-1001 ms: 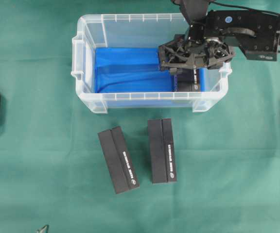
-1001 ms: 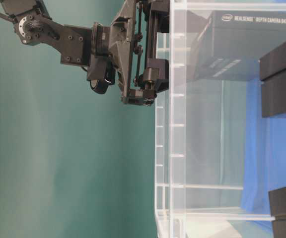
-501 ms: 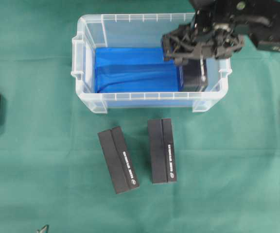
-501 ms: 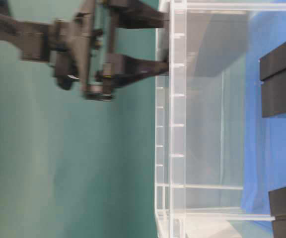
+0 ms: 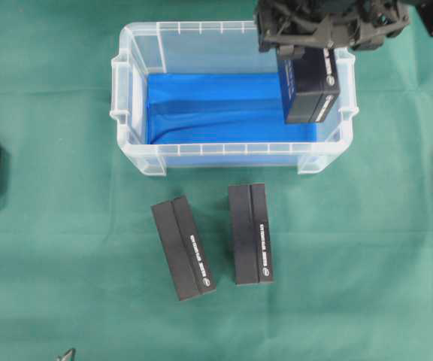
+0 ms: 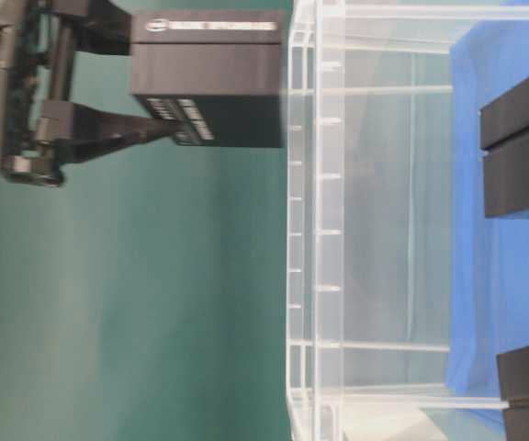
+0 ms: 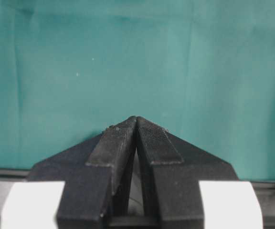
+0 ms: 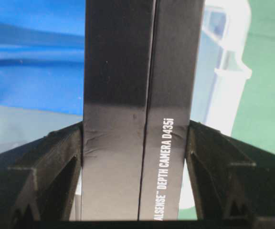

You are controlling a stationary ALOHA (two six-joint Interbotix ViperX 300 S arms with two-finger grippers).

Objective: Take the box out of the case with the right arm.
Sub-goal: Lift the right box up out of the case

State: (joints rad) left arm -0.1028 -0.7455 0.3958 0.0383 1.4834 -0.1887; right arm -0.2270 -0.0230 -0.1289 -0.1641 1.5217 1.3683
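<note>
- We see the box [image 5: 310, 89], black with white lettering, clamped between the two fingers of the right gripper [image 5: 307, 49]; the wrist view shows a finger [image 8: 56, 167] pressed against each long side.
- Seen from table level, the box [image 6: 208, 78] is wholly outside the case [image 6: 315, 230], close to its rim, though we cannot tell whether they quite touch.
- From overhead it overlaps the case's [image 5: 130, 83] right end, hiding part of the blue lining [image 5: 209, 105].
- The right arm [image 5: 337, 15] is cut off by the top edge, so we make out only its wrist.
- Two more black boxes [image 5: 183, 248] [image 5: 250, 233] lie on the green cloth [image 5: 51, 226] outside the case, near its front wall.
- The left gripper [image 7: 136, 121] has its tips pressed together on nothing, over bare cloth.
</note>
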